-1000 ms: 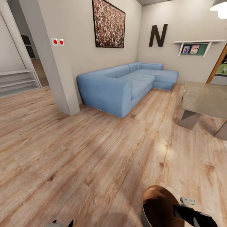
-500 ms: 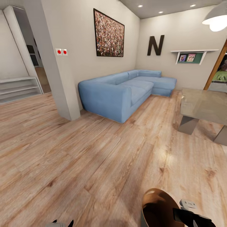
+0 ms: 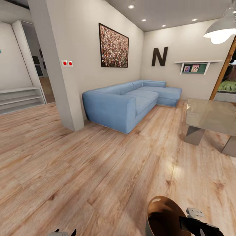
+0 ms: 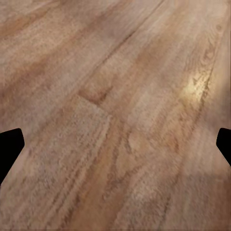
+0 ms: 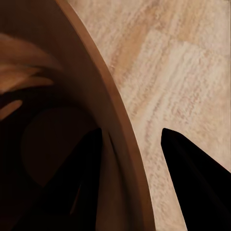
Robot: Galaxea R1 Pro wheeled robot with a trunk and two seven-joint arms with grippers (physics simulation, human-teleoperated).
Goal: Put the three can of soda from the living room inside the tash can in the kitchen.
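The tash can (image 3: 162, 216), copper-brown and glossy inside, hangs low at the front right of the head view, above the plank floor (image 3: 98, 170). My right gripper (image 3: 196, 223) is shut on its rim. The right wrist view shows one dark finger inside the tash can (image 5: 57, 96) and the other outside its wall, with the right gripper (image 5: 131, 132) astride that wall. My left gripper (image 4: 115, 144) is open over bare floor, its fingertips (image 4: 9, 144) spread wide. The soda cans are out of view. I am in the living room.
A blue L-shaped sofa (image 3: 124, 101) stands ahead against the wall, under a dark "N" (image 3: 159, 56). The glass coffee table (image 3: 209, 114) is at the right. A white pillar (image 3: 55, 65) and low shelves (image 3: 19, 98) stand at the left. Open floor lies between me and the sofa.
The head camera has tilted upward, so the room sits lower in the picture and more ceiling shows. The grippers and the tash can keep their places.
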